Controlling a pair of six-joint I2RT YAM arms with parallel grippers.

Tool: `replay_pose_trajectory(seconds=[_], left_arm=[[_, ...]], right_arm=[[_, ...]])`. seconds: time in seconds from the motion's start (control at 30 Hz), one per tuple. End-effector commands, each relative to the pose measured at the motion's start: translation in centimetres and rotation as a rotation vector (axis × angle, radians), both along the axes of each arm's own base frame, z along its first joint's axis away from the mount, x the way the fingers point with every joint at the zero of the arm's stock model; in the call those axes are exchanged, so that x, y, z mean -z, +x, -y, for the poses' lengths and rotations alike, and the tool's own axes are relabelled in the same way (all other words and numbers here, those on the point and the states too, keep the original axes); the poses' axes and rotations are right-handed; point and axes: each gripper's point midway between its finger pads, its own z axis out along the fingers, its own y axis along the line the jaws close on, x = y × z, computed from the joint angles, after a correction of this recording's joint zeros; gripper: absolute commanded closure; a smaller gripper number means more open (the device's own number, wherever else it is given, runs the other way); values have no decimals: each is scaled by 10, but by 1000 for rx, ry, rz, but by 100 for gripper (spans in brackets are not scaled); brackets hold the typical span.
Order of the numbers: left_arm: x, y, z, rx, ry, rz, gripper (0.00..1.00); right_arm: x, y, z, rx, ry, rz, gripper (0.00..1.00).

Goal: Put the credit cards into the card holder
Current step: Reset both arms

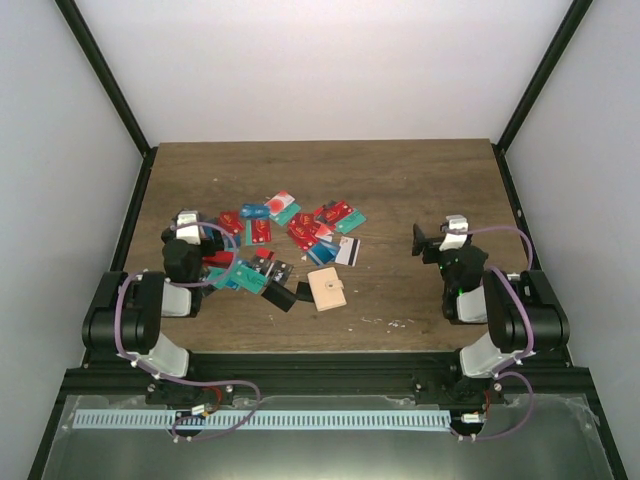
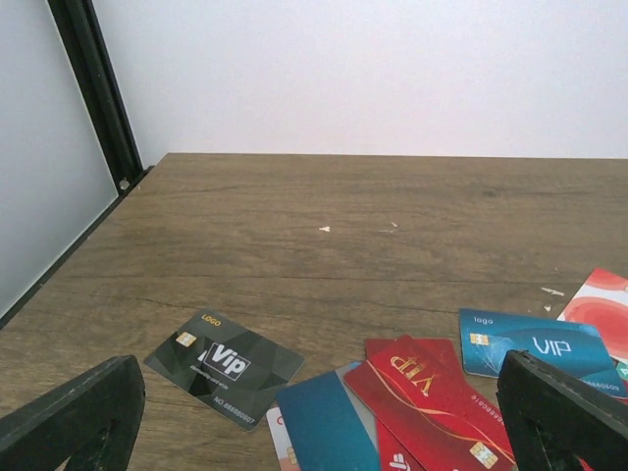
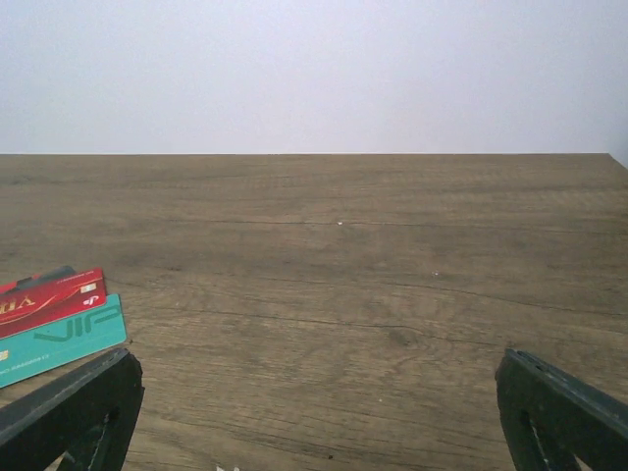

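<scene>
Several credit cards [image 1: 300, 228] in red, teal, blue and black lie scattered left of the table's middle. The tan card holder [image 1: 327, 290] lies near the front, just right of the pile, and looks closed. My left gripper [image 1: 203, 238] stands open low over the pile's left end. Between and ahead of its fingers [image 2: 83, 407] lie a black VIP card [image 2: 224, 365], a red VIP card [image 2: 427, 388] and a blue VIP card [image 2: 535, 345]. My right gripper [image 1: 430, 242] stands open over bare wood at the right. A red card [image 3: 54, 294] and a teal card [image 3: 64, 339] lie at its left.
A dark flat piece [image 1: 288, 297] lies against the card holder's left side. Black frame posts [image 2: 98, 93] and white walls close in the wooden table [image 1: 420, 180]. Bare wood shows at the back and the right.
</scene>
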Motion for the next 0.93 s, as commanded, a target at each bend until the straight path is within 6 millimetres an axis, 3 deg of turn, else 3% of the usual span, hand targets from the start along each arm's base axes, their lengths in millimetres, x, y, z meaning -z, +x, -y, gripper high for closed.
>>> replay_pose_trajectory(seconds=[0.0,0.9], left_arm=[[-12,2,2,17,6,49,0],[-11,2,2,16,6,45,0]], right_arm=[[-21,6,-2,-23,-4,77,0],[-20,7,-2,-24,-3,66,0]])
